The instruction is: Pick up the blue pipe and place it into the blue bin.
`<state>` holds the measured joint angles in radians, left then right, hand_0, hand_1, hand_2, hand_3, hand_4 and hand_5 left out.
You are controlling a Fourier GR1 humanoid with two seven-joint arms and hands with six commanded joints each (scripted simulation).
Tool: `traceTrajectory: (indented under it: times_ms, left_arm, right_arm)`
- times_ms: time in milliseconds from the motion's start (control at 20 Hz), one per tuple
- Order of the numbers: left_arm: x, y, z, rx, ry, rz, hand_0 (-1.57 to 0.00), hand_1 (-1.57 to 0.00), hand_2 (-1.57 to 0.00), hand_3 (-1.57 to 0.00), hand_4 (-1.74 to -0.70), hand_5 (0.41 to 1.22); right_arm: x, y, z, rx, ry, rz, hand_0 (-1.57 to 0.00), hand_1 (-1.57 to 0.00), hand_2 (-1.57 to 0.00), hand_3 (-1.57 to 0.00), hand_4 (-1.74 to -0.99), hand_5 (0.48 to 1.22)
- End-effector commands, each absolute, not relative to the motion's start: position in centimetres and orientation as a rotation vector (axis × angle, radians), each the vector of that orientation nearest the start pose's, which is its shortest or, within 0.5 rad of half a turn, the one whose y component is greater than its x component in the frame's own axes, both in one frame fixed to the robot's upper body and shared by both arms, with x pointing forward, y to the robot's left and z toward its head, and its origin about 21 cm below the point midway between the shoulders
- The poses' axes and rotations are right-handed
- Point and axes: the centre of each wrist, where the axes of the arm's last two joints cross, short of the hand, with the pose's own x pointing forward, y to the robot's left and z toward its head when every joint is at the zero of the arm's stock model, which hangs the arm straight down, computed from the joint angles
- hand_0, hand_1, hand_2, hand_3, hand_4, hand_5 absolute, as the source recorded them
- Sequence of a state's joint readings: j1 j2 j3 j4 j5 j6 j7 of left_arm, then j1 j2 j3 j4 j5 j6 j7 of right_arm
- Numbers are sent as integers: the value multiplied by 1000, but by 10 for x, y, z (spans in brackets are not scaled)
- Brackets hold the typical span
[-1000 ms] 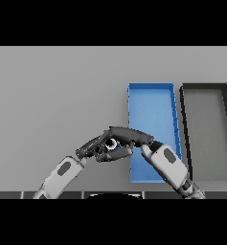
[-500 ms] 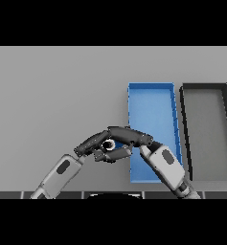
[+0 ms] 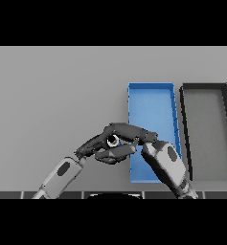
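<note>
**A:** How much room is there along the edges?

**B:** The flat grey worktop [image 3: 52, 95] lies bare along its far edge and whole left side. The shallow rectangular blue bin [image 3: 151, 103] sits right of centre, long side running away from the robot, and its near-right corner is covered by the right forearm. Just beside it on the right, not quite touching, is a dark grey rectangular bin [image 3: 206, 129] of the same shape.

**B:** And the pipe?

**A:** Only a small light ring with a blue tint shows: the end of the short blue pipe [image 3: 113, 140], sitting just left of the blue bin's left wall. The right robot hand [image 3: 129, 133] reaches leftward over that wall, its fingers curled round the pipe from above with the thumb below. Whether the pipe is clear of the worktop cannot be told.

**B:** Anything in the way?

**A:** The left robot hand [image 3: 93, 146] comes in from the lower left and meets the right one at the pipe, its dark fingers stretched nearly straight against it. The bin's left wall stands between the pipe and the bin floor.
</note>
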<state>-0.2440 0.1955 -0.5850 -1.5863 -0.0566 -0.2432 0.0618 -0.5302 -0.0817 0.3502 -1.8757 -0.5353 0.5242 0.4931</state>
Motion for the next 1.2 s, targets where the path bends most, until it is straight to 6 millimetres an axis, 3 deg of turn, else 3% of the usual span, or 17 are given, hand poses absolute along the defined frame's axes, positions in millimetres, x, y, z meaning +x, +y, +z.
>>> traceTrajectory:
  times_ms: [0, 150, 300, 450, 600, 800, 950, 1150]
  left_arm:
    - [255, 114, 40, -409, -1531, -992, -4, -4, -4, -4, -914, 524]
    - [253, 112, 38, -420, -1516, -999, -2, -2, -1, -2, -917, 504]
    - [253, 111, 43, -417, -1509, -1001, 0, 0, 0, 0, -917, 503]
    - [251, 114, 42, -416, -1525, -1008, 0, 0, 0, 0, -908, 502]
    - [247, 118, 41, -446, -1530, -1006, 1, 1, 1, 1, -906, 492]
    - [246, 121, 37, -445, -1529, -994, 1, 1, 1, 1, -911, 487]
    - [252, 119, 44, -440, -1526, -982, 1, 1, 1, 1, -902, 489]
    - [250, 122, 41, -434, -1517, -981, 1, 1, 1, 1, -893, 478]
  right_arm:
    - [268, -108, 198, 983, -1600, 1040, -1571, -1571, -1571, -1571, -1613, 1221]
    - [277, -115, 230, 1037, -1578, 921, -1571, -1571, -1571, -1571, -1675, 1194]
    - [284, -123, 279, 1108, -1650, 833, -1571, -1571, -1571, -1571, -1707, 1141]
    - [297, -136, 319, 1034, -1789, 770, -1571, -1571, -1571, -1571, -1724, 1117]
    - [320, -147, 341, 879, -1866, 659, -1571, -1571, -1571, -1571, -1732, 1117]
    - [358, -184, 329, 636, -1810, 518, -1571, -1571, -1571, -1571, -1737, 1135]
    - [376, -210, 292, 536, -1697, 387, -1571, -1571, -1571, -1571, -1739, 1120]
    - [375, -231, 239, 426, -1531, 316, -1571, -1571, -1571, -1571, -1740, 1121]
